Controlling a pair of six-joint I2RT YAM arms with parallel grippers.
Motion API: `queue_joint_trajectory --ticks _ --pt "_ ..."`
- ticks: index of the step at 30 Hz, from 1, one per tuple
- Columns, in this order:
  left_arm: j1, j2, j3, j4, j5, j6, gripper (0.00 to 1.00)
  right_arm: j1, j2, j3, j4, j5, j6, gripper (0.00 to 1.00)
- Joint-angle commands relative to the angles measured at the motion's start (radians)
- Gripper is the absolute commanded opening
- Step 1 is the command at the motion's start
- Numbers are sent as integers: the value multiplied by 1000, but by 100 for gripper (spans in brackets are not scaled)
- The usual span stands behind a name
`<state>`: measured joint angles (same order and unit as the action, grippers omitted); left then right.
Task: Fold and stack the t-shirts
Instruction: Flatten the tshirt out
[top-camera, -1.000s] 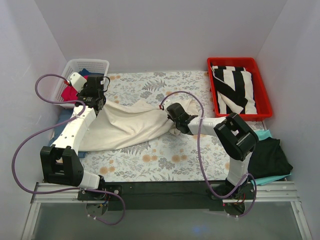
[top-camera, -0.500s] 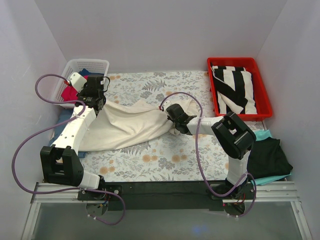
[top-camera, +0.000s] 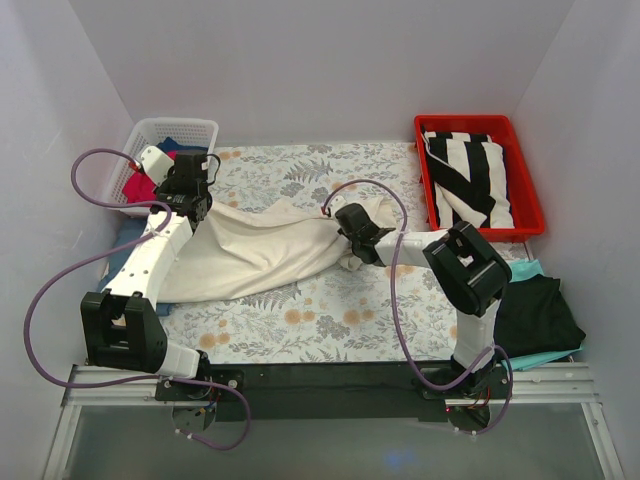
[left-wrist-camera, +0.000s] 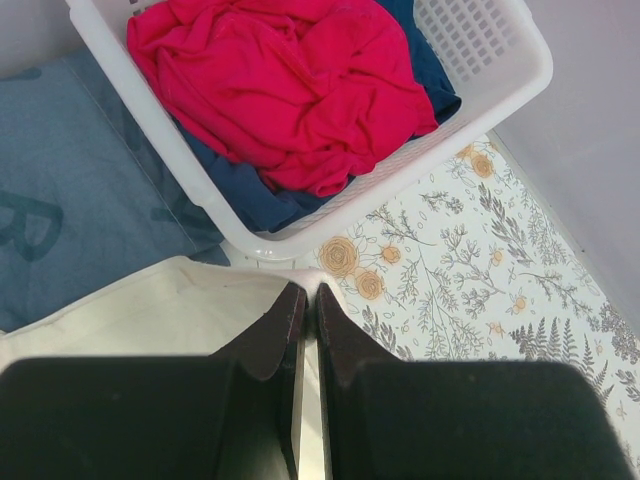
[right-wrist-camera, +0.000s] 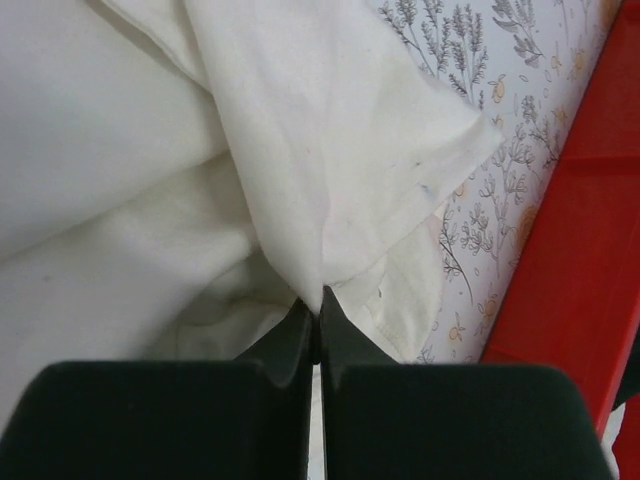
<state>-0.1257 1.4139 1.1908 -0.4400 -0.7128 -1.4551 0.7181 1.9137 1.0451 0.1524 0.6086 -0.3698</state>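
Note:
A large cream t-shirt (top-camera: 262, 250) lies stretched across the floral table covering between my two grippers. My left gripper (top-camera: 192, 205) is shut on the shirt's left edge (left-wrist-camera: 200, 300), just in front of the white basket (top-camera: 150, 135). My right gripper (top-camera: 350, 225) is shut on a pinched fold of the same cream shirt (right-wrist-camera: 330, 230) at its right end. In the left wrist view the gripper (left-wrist-camera: 309, 290) holds cloth between the tips. In the right wrist view the gripper (right-wrist-camera: 318, 305) also holds cloth. A red shirt (left-wrist-camera: 290, 90) and a navy one (left-wrist-camera: 245, 185) lie in the basket.
A red tray (top-camera: 478, 175) with black-and-white striped cloth stands at the back right. Black and teal shirts (top-camera: 535, 315) lie at the right front edge. A blue cloth (left-wrist-camera: 80, 200) lies in front of the basket. Walls close in on both sides.
My right gripper shifted slightly left then back right and has just closed on the cream shirt. The left arm has not moved.

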Motion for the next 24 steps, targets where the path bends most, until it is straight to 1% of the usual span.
queue_joint_trajectory --ticks 1,3,4,6,7,8,9,10,12,13,15,16,19,20,22,24 --pt "9 -41 19 4 -4 12 0 -3 -85 4 24 65 11 1" --pt "9 -52 32 -5 6 22 0 -6 -163 -10 -26 75 49 1" --pt "8 -58 45 -12 18 27 0 -9 -233 -16 -49 79 67 1" --pt "9 -79 62 -26 33 41 0 -12 -312 -25 -132 72 127 1" --pt "8 -87 73 -32 41 47 0 -14 -393 -26 -151 65 147 1" --pt "9 -108 94 -37 61 51 0 -16 -433 -23 -240 62 167 1" --pt "8 -116 105 -45 67 56 0 -16 -474 -25 -273 60 190 1" --pt "8 -128 118 -60 73 64 0 -14 -554 -22 -301 51 228 1" --pt "9 -162 154 -83 90 76 0 -16 -626 -8 -397 39 258 1" --pt "8 -171 171 -89 93 90 0 -14 -686 27 -434 40 284 1" --pt "9 -202 223 -114 114 107 0 -14 -734 79 -532 57 301 1" --pt "8 -211 242 -120 121 116 0 -14 -778 134 -556 59 313 1" --pt "8 -256 322 -132 162 144 0 -14 -864 219 -600 48 315 1" --pt "8 -265 346 -134 173 166 0 -13 -884 272 -600 43 302 1" --pt "9 -295 409 -138 220 185 0 -12 -918 331 -606 31 283 1" --pt "9 -316 441 -135 263 206 0 -11 -920 433 -614 22 250 1"
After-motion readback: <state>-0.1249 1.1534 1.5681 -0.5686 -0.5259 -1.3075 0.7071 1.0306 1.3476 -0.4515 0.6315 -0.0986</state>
